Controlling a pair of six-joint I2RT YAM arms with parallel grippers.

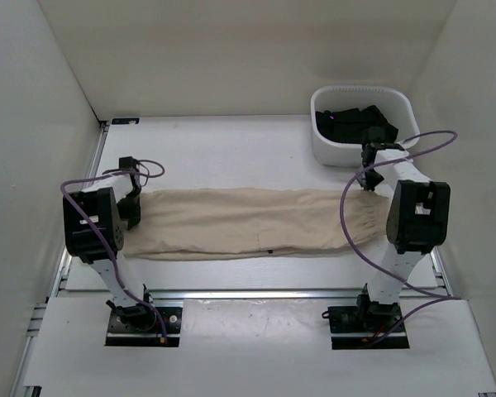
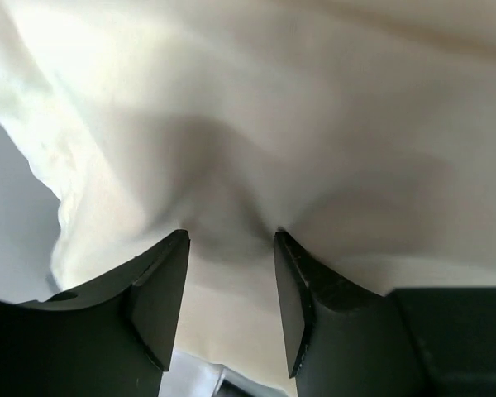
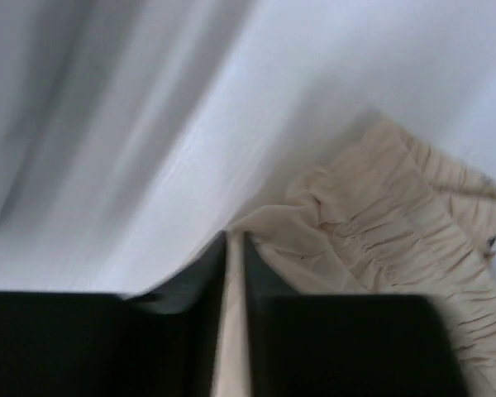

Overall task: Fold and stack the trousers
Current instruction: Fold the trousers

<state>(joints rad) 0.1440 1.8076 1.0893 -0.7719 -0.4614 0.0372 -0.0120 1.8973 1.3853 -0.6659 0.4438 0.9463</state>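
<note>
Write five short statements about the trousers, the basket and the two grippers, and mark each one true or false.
1. The trousers lie stretched out lengthwise across the table. True.
2. The basket is empty. False: a black garment lies in it.
3. The right gripper is shut on a thin edge of the trousers. True.
4. The basket stands at the far left. False: it stands at the far right.
5. The left gripper hangs clear of the trousers. False: cloth is bunched between its fingers.
</note>
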